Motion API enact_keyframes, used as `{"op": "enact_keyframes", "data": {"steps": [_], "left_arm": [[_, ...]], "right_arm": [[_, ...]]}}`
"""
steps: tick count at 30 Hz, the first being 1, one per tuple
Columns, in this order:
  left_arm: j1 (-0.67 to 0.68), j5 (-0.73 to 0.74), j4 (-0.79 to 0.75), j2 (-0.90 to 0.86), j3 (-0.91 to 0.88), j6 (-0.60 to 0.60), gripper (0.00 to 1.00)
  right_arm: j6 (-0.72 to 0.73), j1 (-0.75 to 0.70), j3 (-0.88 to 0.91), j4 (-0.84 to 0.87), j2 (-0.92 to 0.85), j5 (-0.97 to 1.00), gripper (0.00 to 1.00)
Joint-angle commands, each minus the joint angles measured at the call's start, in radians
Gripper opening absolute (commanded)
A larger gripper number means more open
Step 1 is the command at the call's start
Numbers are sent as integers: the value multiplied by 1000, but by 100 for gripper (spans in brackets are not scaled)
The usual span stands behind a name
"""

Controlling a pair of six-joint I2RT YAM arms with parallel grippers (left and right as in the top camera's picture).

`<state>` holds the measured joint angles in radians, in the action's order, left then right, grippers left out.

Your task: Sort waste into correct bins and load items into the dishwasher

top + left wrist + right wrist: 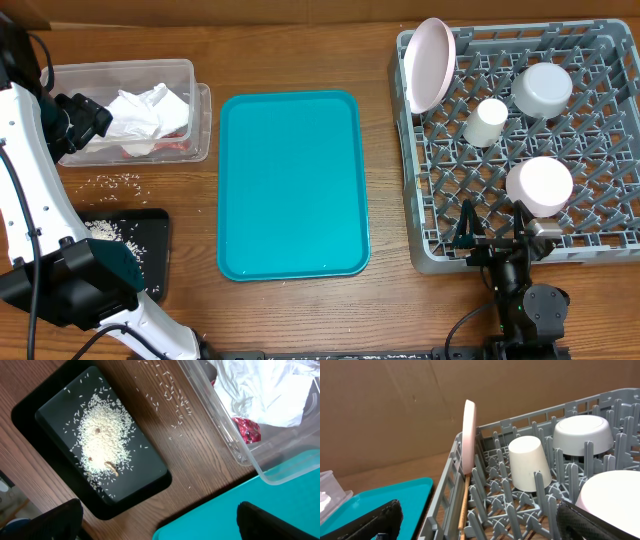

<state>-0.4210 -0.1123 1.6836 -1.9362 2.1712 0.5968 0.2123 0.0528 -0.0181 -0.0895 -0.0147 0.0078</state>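
Crumbs [167, 392]: a thin scatter of rice-like grains is seen on the bare table, between the black tray [150, 477] and the tub [227, 435]. The main heap is held in the black tray.
Handling: the grains are judged light, loose and too small for a clean pinch. A sweep toward the black tray is thought safer than picking.
Tub: the napkin [265, 390], soft and crumpled, and the red wrapper [247, 430] beside it are kept inside.
Rack [430, 250]: the plate [430, 62] is stood on edge at the left wall. The cup [486, 122], grey bowl [542, 88] and white bowl [540, 184] are set mouth-down among the pegs. All are judged stiff, smooth and breakable, best taken by the rim.
Teal tray [292, 185]: laid between tub and rack.
Left gripper [160, 515]: held above the table near the black tray's corner, facing down, fingers spread wide, nothing held.
Right gripper [482, 522]: held low at the rack's near edge, aimed level across it, fingers spread wide, nothing held.
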Motion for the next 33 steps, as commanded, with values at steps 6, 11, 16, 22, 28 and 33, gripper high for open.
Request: {"op": "enact_keyframes", "data": {"steps": [6, 11, 16, 22, 28, 33], "left_arm": [[-2, -10, 6, 8, 17, -18, 100], [0, 45, 6, 8, 16, -85, 100], [58, 98, 6, 8, 15, -132, 100], [218, 50, -5, 8, 15, -248, 100], [343, 53, 6, 8, 15, -439, 100], [395, 58, -16, 7, 10, -503, 100]], "right_arm": [[-4, -5, 10, 6, 12, 8, 100], [-4, -5, 10, 6, 12, 8, 100], [-4, -5, 10, 6, 12, 8, 100], [-4, -5, 10, 6, 12, 8, 100], [-4, -5, 10, 6, 12, 8, 100], [-4, -5, 10, 6, 12, 8, 100]]}}
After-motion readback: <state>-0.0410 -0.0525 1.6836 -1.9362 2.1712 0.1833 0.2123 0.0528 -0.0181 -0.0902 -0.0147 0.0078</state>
